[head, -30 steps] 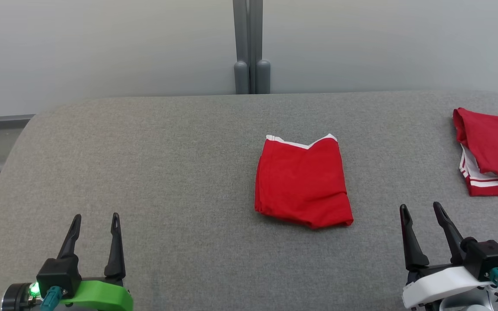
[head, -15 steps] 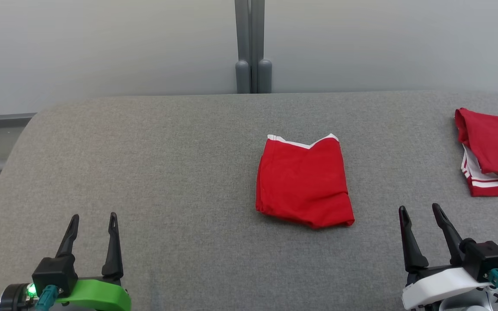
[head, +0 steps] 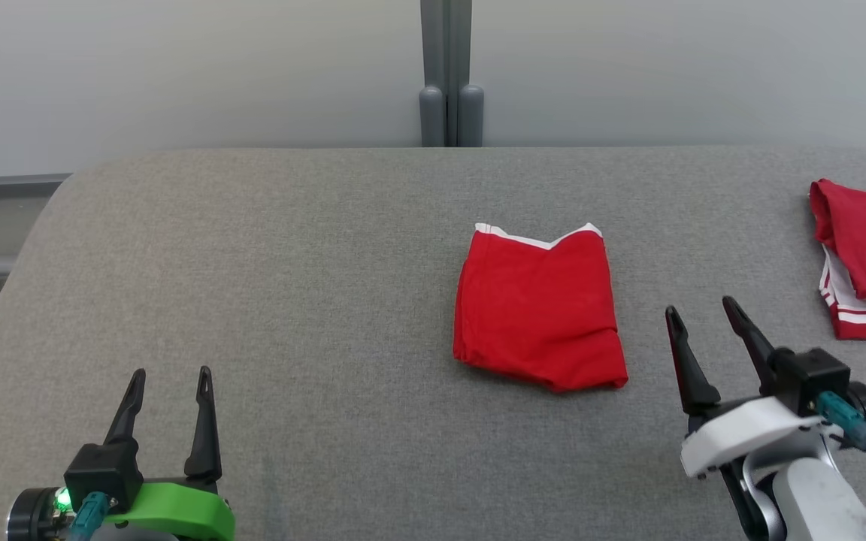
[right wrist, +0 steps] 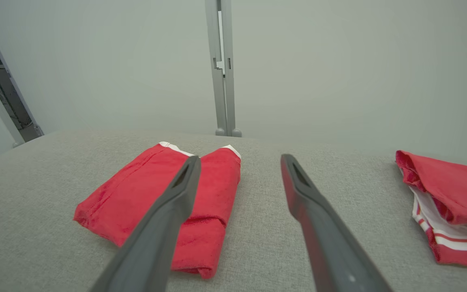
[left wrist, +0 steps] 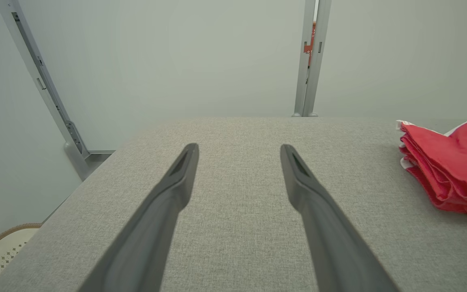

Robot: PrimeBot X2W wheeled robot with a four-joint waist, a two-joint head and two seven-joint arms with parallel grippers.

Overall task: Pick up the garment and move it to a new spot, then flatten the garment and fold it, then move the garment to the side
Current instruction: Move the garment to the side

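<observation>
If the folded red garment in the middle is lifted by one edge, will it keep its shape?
Probably not: the folded red garment is soft cloth in loose stacked layers, so a one-edge lift would likely let it unfold and droop. It looks thin and light. Pushed, it may bunch rather than slide, as the gray fabric tabletop looks textured.

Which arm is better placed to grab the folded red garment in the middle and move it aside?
Right. The right gripper, open, sits just beside the near right corner of the folded garment. The left gripper, also open, is far off across the grey surface, likely needing a much longer reach.
</observation>
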